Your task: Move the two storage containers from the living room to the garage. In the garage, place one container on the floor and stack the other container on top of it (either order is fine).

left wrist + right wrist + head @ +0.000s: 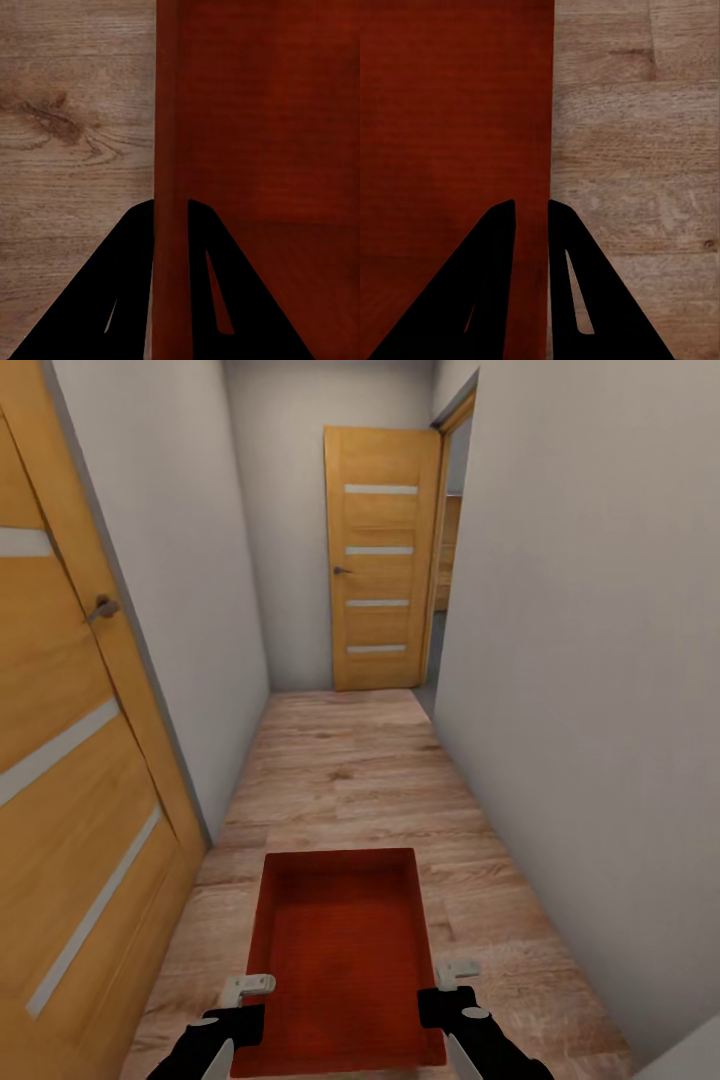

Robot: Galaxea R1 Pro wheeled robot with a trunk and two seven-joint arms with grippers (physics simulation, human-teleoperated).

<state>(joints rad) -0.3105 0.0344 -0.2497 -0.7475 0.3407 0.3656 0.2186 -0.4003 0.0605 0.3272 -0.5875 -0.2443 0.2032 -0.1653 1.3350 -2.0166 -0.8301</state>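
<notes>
Head view: hallway, wood plank floor [350, 780] | left hand [243, 1015], right hand [447, 1000] each clamp container [345, 950] walls

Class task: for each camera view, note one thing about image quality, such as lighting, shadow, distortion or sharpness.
Head view: wide-angle distortion tilts the pale walls and the wooden door; lighting is flat, without hard shadows. Left wrist view: the left claw is a detail-less black silhouette on the wall of the orange-red rectangular bin. Right wrist view: the wood plank floor looks soft, slightly blurred.

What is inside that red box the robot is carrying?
Nothing: the storage container is empty, its bare red bottom showing. The left gripper and right gripper pinch its side walls. The wood floor directly beneath is hidden.
</notes>
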